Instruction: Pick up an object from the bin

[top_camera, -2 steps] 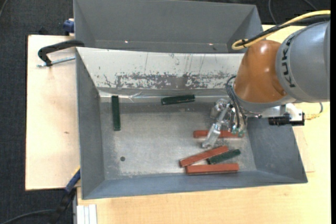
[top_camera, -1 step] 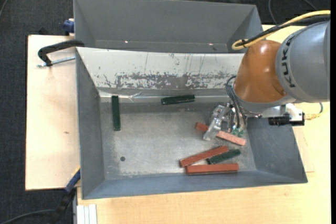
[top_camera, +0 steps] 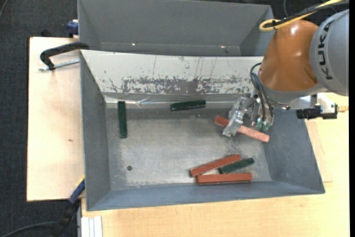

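My gripper point(top_camera: 233, 127) hangs low at the right of the bin, under the orange wrist cover. A pale red flat bar point(top_camera: 256, 134) runs slantwise between its fingers, one end sticking out to the left and the longer end to the lower right. The fingers are shut on this bar. Just in front, near the bin's front wall, lie two red bars point(top_camera: 214, 166) point(top_camera: 224, 178) and a short dark green bar point(top_camera: 237, 165), close together and apart from the gripper.
A dark green bar point(top_camera: 187, 105) lies along the back wall. Another dark green bar point(top_camera: 122, 119) lies at the left, pointing front to back. A small dark speck point(top_camera: 129, 169) sits on the floor at the front left.
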